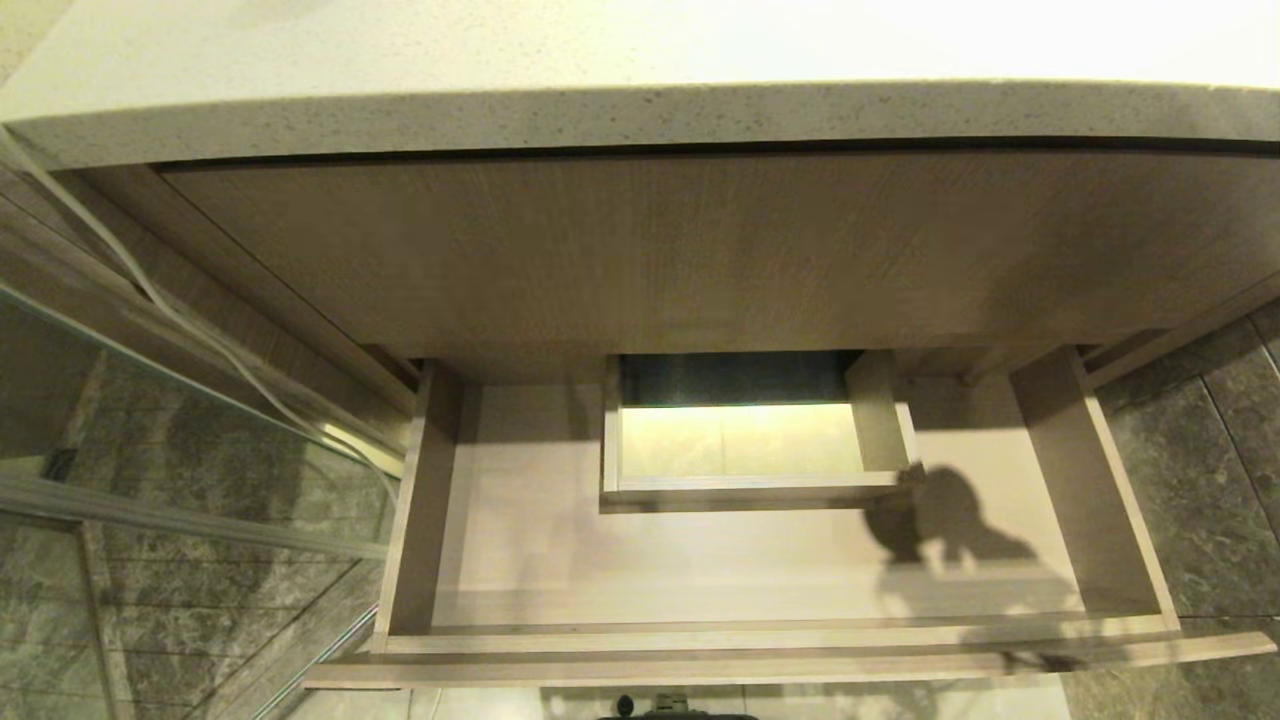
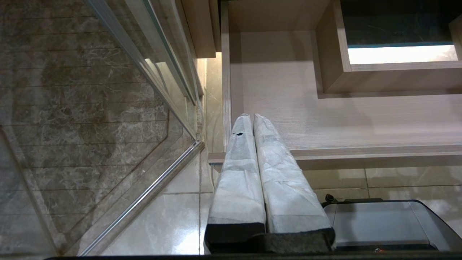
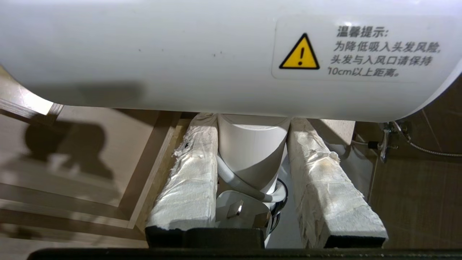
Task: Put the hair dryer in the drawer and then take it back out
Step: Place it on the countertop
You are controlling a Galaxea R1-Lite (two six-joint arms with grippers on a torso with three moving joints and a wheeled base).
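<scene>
My right gripper (image 3: 252, 144) clamps the hair dryer (image 3: 216, 54) by its handle. The drawer (image 1: 420, 520) stands open, lower centre of the head view. My left gripper (image 2: 252, 122) is closed, empty.

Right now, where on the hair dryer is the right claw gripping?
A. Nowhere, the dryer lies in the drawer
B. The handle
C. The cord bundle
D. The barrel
B: in the right wrist view the right claw has a padded finger on each side of the hair dryer handle, below the barrel.

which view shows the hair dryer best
The right wrist view: the hair dryer fills it, white body and warning label across the top, handle clamped in the right claw. The head view shows only its shadow in the drawer; the left wrist view shows none.
</scene>
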